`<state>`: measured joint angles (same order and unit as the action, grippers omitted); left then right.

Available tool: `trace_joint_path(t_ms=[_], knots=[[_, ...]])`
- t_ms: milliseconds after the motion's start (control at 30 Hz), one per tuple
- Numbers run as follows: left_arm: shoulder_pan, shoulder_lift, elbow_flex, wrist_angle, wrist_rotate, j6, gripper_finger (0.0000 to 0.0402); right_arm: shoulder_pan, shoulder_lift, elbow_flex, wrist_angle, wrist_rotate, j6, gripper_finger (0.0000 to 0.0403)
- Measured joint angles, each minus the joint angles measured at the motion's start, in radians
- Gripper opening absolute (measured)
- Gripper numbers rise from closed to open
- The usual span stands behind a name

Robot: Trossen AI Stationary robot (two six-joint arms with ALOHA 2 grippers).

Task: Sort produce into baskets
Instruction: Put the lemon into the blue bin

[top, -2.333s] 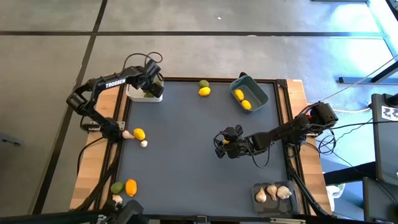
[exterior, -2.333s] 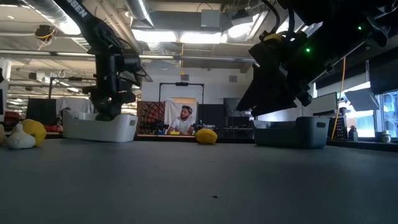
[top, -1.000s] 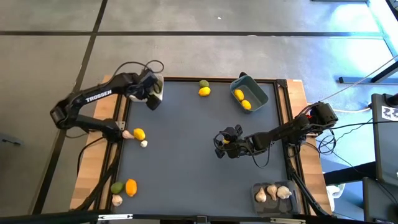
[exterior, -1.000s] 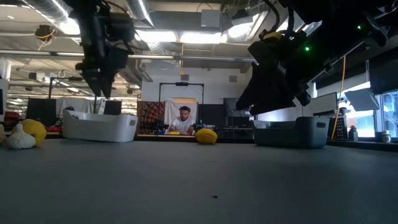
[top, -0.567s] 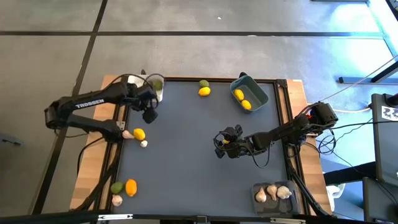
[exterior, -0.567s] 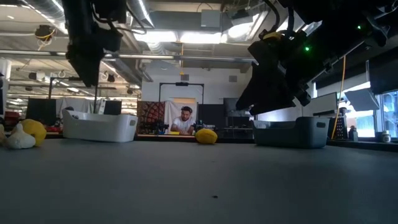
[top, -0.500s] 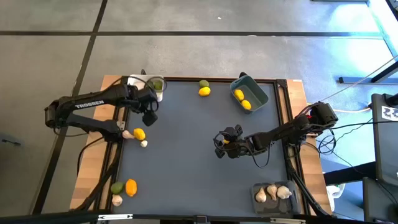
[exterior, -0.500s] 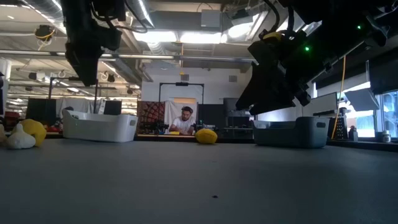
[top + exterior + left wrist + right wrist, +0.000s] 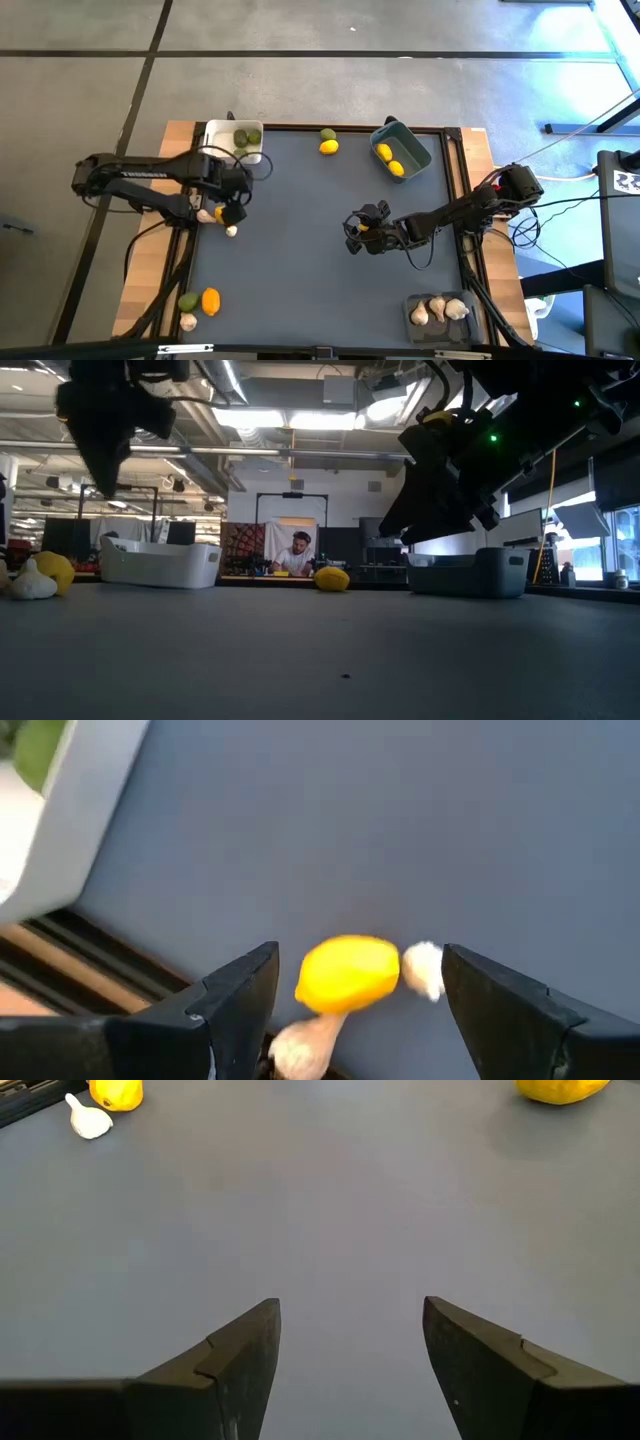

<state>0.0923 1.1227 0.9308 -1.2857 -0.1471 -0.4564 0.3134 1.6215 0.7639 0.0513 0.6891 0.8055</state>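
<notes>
My left gripper [image 9: 232,202] hangs open and empty above a yellow lemon [image 9: 224,214] near the table's left edge. In the left wrist view [image 9: 360,956] the lemon [image 9: 347,974] lies between the two fingers, farther down, with one garlic bulb [image 9: 423,967] beside it and another [image 9: 300,1045] on its other side. The white basket [image 9: 232,140] at the far left holds three green fruits. My right gripper [image 9: 358,232] is open and empty over the table's middle right, and it also shows in its own wrist view [image 9: 350,1350].
A blue-grey basket [image 9: 400,150] at the far right holds two lemons. A dark grey basket [image 9: 438,310] at the near right holds garlic bulbs. A lemon [image 9: 328,147] and a green fruit [image 9: 327,134] lie at the far edge. A green fruit [image 9: 188,300], a lemon [image 9: 210,300] and a garlic bulb [image 9: 188,321] lie near left.
My left gripper has gone from beside the white basket toward the table's near edge, and now hangs over the lemon and garlic by the left edge. Three green fruits are in the white basket. My right arm has kept still.
</notes>
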Motion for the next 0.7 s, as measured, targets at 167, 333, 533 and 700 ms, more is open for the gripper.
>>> trace_joint_path(t_ms=[167, 333, 533, 700], knots=[[-0.035, 0.017, -0.051, -0.019, 0.011, -0.015, 0.0274, 0.0, 0.0, 0.0, 0.001, 0.0, 0.0, 0.0244], [-0.064, 0.078, -0.073, -0.023, 0.018, 0.021, 0.0274, 0.0, 0.0, 0.0, 0.004, 0.0, 0.0, 0.0244], [-0.106, 0.195, -0.073, -0.074, 0.019, 0.166, 0.0274, 0.0, 0.0, 0.0, 0.004, 0.0, 0.0, 0.0244], [-0.136, 0.275, -0.074, -0.054, 0.018, 0.282, 0.0274, 0.0, 0.0, 0.0, 0.004, 0.0, 0.0, 0.0244]])
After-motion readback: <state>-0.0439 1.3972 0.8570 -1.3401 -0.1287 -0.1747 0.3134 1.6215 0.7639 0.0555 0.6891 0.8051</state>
